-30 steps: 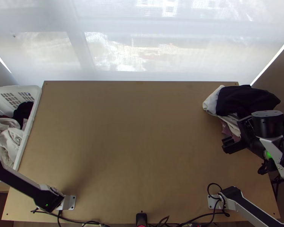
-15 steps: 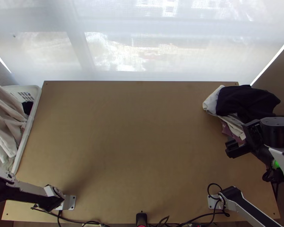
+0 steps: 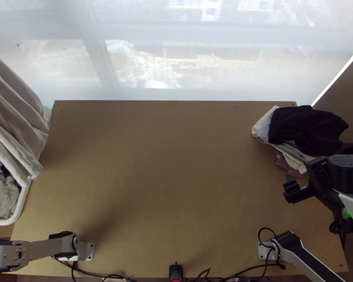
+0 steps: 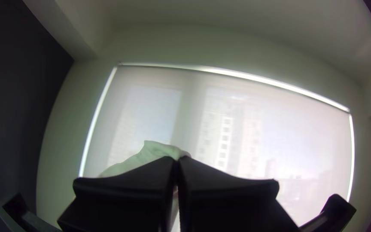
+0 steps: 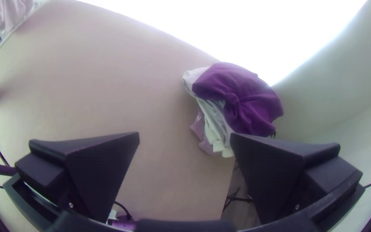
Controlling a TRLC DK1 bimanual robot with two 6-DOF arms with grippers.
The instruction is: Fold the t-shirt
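Cream t-shirt (image 3: 15,105) in long folds

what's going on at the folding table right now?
The left gripper is shut on a large off-white cloth, which hangs loosely draped above a white plastic basket of clothes at the light wooden table's left side. The right gripper is open and holds nothing, near a pile of dark, white and mauve garments at the far right corner. The off-white cloth is not yet laid out for folding; I can't confirm it's a t-shirt.
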